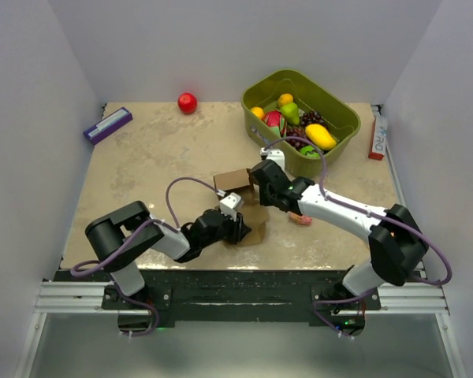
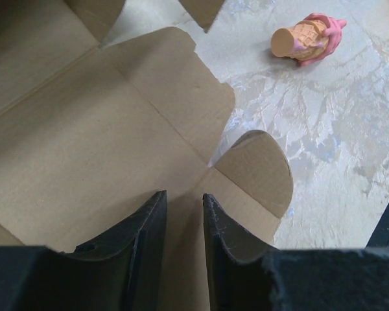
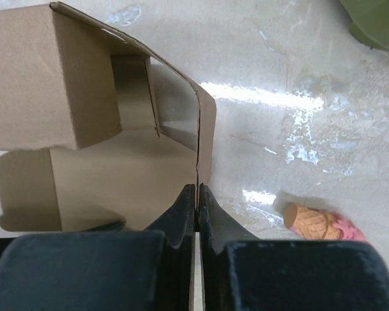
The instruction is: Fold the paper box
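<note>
The paper box [image 1: 235,183] is brown cardboard, partly folded, at the table's middle front. Some walls stand up and flat flaps [image 1: 256,230] lie toward me. My right gripper [image 1: 260,193] is shut on one upright wall; in the right wrist view the jaws [image 3: 197,186] pinch the thin cardboard edge-on, with the raised box [image 3: 45,84] to the left. My left gripper [image 1: 240,228] rests over the flat flaps. In the left wrist view its jaws [image 2: 184,194] stand a little apart above the cardboard panel [image 2: 84,142], with nothing between them.
A pink ice-cream cone toy [image 1: 301,220] lies just right of the box, also in the wrist views [image 2: 308,39] [image 3: 321,223]. A green bin [image 1: 343,106] of toy fruit stands at back right. A red ball [image 1: 188,102], a purple-and-white box [image 1: 108,124] and a red-and-white box [image 1: 377,135] lie along the back and sides.
</note>
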